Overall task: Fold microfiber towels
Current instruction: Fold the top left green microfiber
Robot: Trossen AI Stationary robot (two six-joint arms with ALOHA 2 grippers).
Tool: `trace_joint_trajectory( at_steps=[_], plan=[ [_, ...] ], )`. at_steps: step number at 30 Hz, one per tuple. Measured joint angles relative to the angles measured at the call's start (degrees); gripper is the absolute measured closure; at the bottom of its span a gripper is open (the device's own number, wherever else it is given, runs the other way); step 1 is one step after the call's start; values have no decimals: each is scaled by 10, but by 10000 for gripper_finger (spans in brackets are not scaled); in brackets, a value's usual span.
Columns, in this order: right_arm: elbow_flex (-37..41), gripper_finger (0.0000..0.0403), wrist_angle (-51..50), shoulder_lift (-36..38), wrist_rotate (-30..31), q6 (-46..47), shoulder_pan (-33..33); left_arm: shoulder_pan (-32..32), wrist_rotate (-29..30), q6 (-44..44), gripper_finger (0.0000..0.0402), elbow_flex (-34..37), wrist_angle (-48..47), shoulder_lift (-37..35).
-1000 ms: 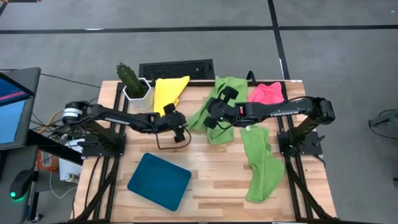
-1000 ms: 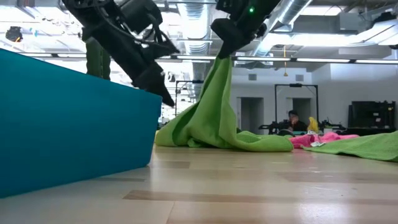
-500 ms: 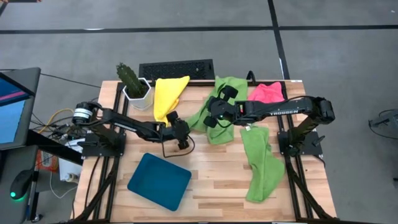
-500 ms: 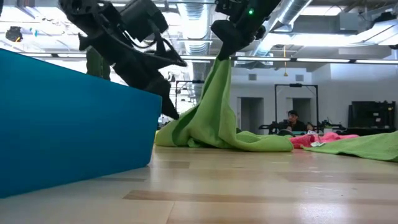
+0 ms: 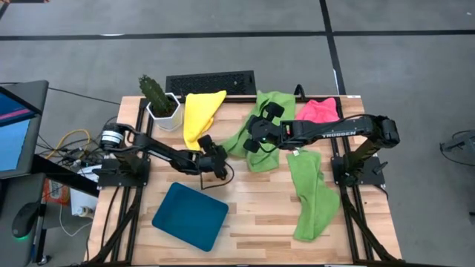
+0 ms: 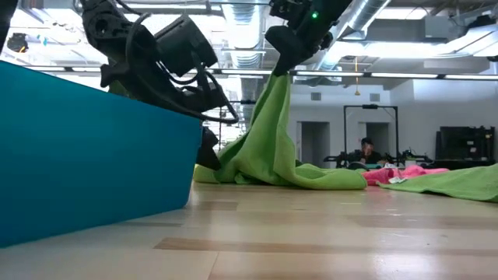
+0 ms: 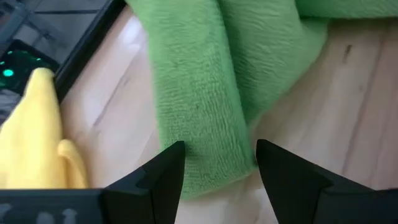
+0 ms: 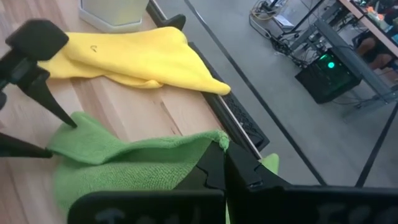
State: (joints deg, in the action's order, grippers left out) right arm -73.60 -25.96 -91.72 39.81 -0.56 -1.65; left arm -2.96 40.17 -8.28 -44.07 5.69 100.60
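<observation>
A lime green towel is partly lifted near the table's middle back, with my right gripper shut on it above the table. Its lower folds lie on the wood. My left gripper is open, low at the towel's near-left end, with one finger at each side of that end. A yellow towel lies at the back left and a pink one at the back right. A second green towel lies spread at the right. My right gripper pinches one upper corner of the green towel between its two shut fingers, slanting down from the table's right. The cloth hangs below the fingers in a slack drape, its lower part on the table. My left gripper: whether its fingers touch the towel's end, I cannot tell.
A dark teal tray lies near the front left and fills the low view's left side. A cactus in a white pot and a black keyboard stand at the back edge. Bare wood shows at the near middle.
My left gripper has come down toward the table and a little toward the near edge, tipping further downward, and now stands at the low end of the green towel. Its fingers have stayed open. The towel keeps its shape.
</observation>
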Motion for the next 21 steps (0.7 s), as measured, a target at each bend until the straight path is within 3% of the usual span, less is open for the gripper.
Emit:
trace_joint_trajectory(
  at_steps=[3,8,10,14,21],
  plan=[
    [0,390,0,0,0,1,0,4,14,-4,240,0,-9,-5],
    [0,392,1,0,1,1,4,13,17,3,359,-1,-8,-6],
    [0,394,-4,5,2,0,5,16,2,5,389,-2,-9,-8],
    [1,392,-10,32,10,1,16,10,-6,1,398,-14,-69,-55],
    [0,394,5,110,23,1,40,-1,10,44,401,-28,-124,-217]
  ],
)
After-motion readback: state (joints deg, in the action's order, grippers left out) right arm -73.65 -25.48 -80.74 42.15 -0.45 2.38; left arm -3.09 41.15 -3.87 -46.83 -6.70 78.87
